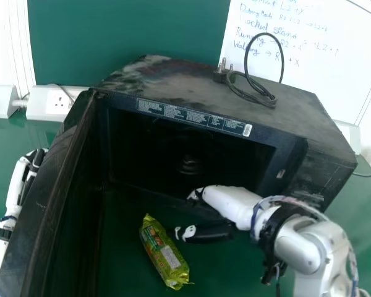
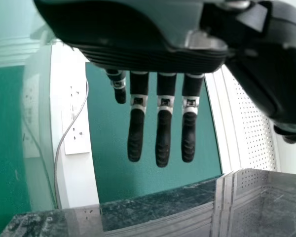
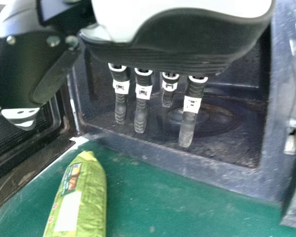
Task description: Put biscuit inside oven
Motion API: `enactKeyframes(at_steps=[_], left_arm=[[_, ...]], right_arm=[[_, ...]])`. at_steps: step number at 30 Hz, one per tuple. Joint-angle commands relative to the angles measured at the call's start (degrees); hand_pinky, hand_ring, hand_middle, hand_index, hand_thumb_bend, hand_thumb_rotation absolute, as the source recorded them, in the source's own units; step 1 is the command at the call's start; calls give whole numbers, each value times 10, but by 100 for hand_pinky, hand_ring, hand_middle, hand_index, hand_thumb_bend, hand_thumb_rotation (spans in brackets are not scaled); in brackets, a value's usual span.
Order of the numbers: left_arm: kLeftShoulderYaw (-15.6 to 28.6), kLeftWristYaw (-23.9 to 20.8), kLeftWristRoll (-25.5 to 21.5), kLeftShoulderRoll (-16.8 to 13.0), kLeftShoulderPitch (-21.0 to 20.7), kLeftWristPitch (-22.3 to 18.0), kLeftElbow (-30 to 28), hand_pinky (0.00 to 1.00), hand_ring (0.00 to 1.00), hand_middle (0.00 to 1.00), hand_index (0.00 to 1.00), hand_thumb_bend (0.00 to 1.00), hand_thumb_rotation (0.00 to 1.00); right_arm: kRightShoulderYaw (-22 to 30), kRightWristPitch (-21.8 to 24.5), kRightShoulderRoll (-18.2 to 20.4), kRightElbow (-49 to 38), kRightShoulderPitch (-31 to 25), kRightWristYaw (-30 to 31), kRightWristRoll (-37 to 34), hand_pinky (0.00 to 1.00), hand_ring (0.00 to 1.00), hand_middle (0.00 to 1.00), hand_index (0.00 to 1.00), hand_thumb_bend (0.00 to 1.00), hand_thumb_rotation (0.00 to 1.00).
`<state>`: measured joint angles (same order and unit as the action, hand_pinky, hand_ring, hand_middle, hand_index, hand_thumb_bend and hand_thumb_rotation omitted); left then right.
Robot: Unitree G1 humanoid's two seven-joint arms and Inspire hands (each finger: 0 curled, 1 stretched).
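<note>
Biscuit [image 1: 165, 252] lies on the desk [image 1: 226, 275], short of the oven [image 1: 173, 74], its far end angled towards the left corner of the oven's mouth. Leftmost, the left hand [image 1: 31, 170] is outside the open door [image 1: 55, 173], fingers straight and empty; if it swung inward it could knock the door towards the biscuit. The door walls off that side too, so a leftward shove might wedge the biscuit against it. Further right, the right hand [image 1: 226, 204] is by the oven's mouth, spread open, holding nothing. Its thumb is near the biscuit, and I'd fear a nudge instead of a grasp. Pinched at one end, the biscuit might droop and snag on the sill [image 3: 212, 170].
</note>
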<state>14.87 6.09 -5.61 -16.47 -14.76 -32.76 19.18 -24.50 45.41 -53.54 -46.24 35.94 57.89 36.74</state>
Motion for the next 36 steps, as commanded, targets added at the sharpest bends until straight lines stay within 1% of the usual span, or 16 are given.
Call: enactKeyframes(at_steps=[1, 7, 12, 14, 19, 23, 26, 32, 36], left_arm=[[-2, -1, 5, -2, 7, 3, -8, 42, 43, 46, 49, 52, 7], [-2, -5, 8, 1, 8, 8, -11, 41, 43, 46, 48, 52, 7], [-2, -7, 10, 4, 7, 7, -13, 41, 43, 46, 48, 52, 7], [-3, -8, 13, 4, 7, 10, -16, 41, 43, 46, 48, 52, 7], [-2, -6, 10, 5, 7, 11, -15, 41, 43, 46, 48, 52, 7], [-3, -8, 10, 6, 9, 14, -20, 41, 43, 46, 48, 52, 7], [-2, -7, 9, 7, 8, 13, -20, 41, 42, 46, 48, 52, 7], [-2, -9, 10, 8, 10, 17, -25, 40, 43, 46, 48, 52, 7], [-2, -10, 10, 10, 10, 18, -27, 40, 42, 46, 48, 52, 7]], right_arm=[[-11, 3, 13, -7, -6, 11, 21, 63, 76, 81, 83, 89, 66], [-29, 9, 47, -6, -21, 32, 81, 71, 79, 82, 85, 89, 62], [-43, 33, 86, 4, -29, 57, 137, 76, 82, 85, 89, 90, 58], [-49, 38, 101, 8, -31, 74, 161, 77, 86, 89, 92, 91, 58], [-61, 29, 143, 18, -43, 106, 229, 77, 88, 92, 94, 92, 59], [-56, 6, 171, 24, -63, 123, 279, 78, 88, 92, 93, 91, 60], [-48, -14, 196, 28, -83, 127, 313, 75, 87, 91, 92, 91, 60], [-29, -46, 259, 46, -116, 151, 374, 81, 91, 95, 94, 90, 59], [-12, -81, 286, 55, -135, 153, 391, 82, 92, 95, 94, 89, 58]])
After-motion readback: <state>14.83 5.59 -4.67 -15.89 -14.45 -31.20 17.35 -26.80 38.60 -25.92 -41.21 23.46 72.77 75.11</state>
